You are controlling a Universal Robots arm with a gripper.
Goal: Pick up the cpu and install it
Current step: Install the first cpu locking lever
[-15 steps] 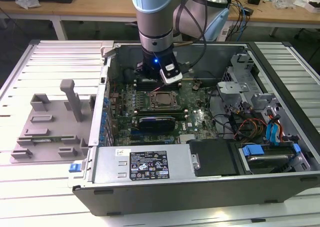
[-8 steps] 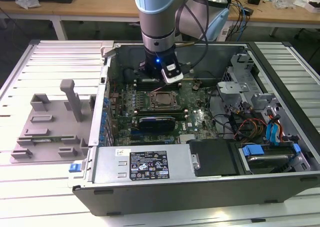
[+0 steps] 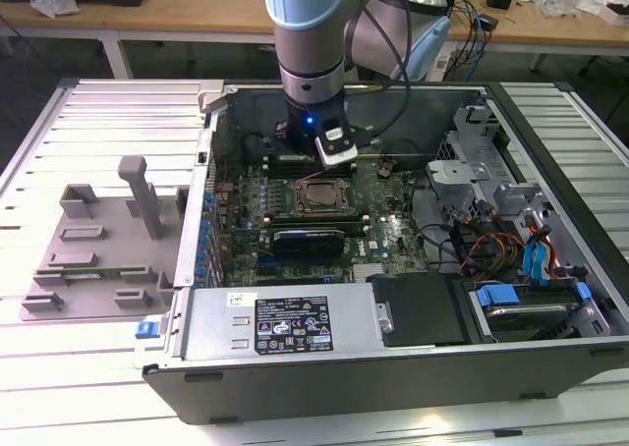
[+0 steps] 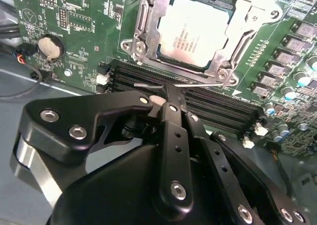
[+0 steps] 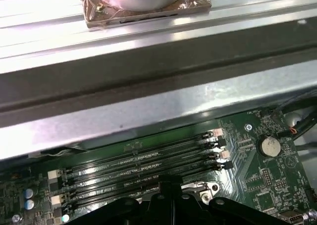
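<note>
The cpu (image 4: 195, 30), a small square chip with a pale silvery top, lies flat in its socket on the green motherboard, ringed by the metal socket frame (image 4: 140, 24). In the exterior view the cpu (image 3: 316, 196) sits mid-board inside the open computer case. My gripper (image 4: 169, 92) hangs just beside the socket, over the black memory slots (image 4: 213, 106), with its fingers shut together and nothing held. Its tip is at a thin wire lever (image 4: 148, 84) along the socket's edge. The arm's wrist and gripper (image 3: 303, 159) stand just behind the socket in the exterior view.
The open case (image 3: 295, 328) lies on a slatted white table. A grey plastic fixture (image 3: 98, 250) with an upright post stands at the exterior view's left. Drive bays and cables (image 3: 511, 240) crowd the case's right side. A coin battery (image 5: 270, 145) and the case wall (image 5: 148, 101) are close by.
</note>
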